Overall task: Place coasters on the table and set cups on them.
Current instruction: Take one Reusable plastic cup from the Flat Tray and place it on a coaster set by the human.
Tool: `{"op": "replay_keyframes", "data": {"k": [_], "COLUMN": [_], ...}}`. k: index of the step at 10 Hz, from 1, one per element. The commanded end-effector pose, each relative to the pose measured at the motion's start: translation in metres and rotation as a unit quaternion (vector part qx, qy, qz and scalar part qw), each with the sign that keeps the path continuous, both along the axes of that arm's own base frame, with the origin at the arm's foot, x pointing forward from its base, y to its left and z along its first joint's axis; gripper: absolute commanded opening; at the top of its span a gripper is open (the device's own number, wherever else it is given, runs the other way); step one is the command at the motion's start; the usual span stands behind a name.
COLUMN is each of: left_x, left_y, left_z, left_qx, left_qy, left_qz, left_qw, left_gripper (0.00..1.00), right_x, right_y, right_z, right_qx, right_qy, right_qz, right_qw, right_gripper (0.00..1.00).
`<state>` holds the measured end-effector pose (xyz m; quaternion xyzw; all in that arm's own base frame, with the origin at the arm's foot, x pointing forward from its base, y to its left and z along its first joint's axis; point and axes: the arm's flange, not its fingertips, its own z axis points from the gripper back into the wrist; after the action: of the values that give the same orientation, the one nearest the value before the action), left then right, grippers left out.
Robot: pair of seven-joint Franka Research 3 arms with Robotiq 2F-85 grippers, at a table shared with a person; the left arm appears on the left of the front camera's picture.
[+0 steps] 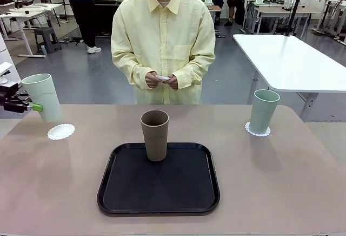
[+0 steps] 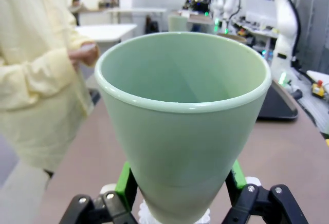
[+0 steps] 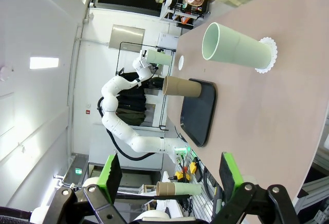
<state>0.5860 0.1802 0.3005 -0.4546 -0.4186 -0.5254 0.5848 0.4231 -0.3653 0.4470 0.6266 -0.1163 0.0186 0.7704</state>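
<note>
My left gripper (image 1: 38, 107) is shut on a pale mint cup (image 1: 42, 96) at the table's far left. It holds the cup slightly tilted, just above a white lacy coaster (image 1: 60, 131). In the left wrist view the cup (image 2: 185, 126) sits between the green pads (image 2: 125, 180), and the coaster (image 2: 147, 217) peeks out beneath. A second mint cup (image 1: 263, 111) stands on its coaster (image 1: 258, 131) at the right. The brown cup (image 1: 155, 135) stands on the black tray (image 1: 124, 192). The person holds a white disc (image 1: 163, 78) in both hands. My right gripper (image 3: 169, 178) is open, far from the mint cup (image 3: 236, 47).
The black tray takes up the middle front of the beige-pink table (image 1: 281, 187). The person stands close behind the far edge. A white table (image 1: 292, 57) stands behind at the right. In the right wrist view the tray (image 3: 203, 121) and brown cup (image 3: 182, 86) lie beyond.
</note>
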Motion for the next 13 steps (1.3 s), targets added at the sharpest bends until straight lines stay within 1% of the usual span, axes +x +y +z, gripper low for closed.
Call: {"op": "replay_keyframes", "data": {"k": [1,3,5,11,12,13], "left_x": [0.008,0.011,0.013,0.010,0.008,0.007], "left_y": [-0.001,-0.005,-0.012,-0.010,-0.010,-0.010], "left_z": [-0.006,-0.017,-0.027,-0.048,-0.052,-0.054], "left_qx": [-0.004,-0.002,0.000,0.011,0.010,0.014], "left_qy": [-0.008,-0.007,-0.016,-0.007,-0.001,-0.005], "left_qz": [0.006,0.008,0.014,0.005,0.001,0.001], "left_qw": [1.000,1.000,1.000,1.000,1.000,1.000], "left_gripper": [0.84,0.84,0.84,0.84,0.84,0.84], "right_x": [0.000,0.000,0.000,0.000,0.000,0.000], "right_y": [0.001,0.001,0.001,0.001,0.001,0.001], "right_z": [0.000,0.000,0.000,0.000,0.000,0.000], "right_qx": [-0.003,-0.003,-0.003,-0.003,-0.003,-0.003], "right_qy": [0.004,0.004,0.004,0.004,0.004,0.004], "right_qz": [-0.001,-0.001,-0.001,-0.001,-0.001,-0.001], "right_qw": [1.000,1.000,1.000,1.000,1.000,1.000], "right_gripper": [1.00,1.00,1.00,1.00,1.00,1.00]}}
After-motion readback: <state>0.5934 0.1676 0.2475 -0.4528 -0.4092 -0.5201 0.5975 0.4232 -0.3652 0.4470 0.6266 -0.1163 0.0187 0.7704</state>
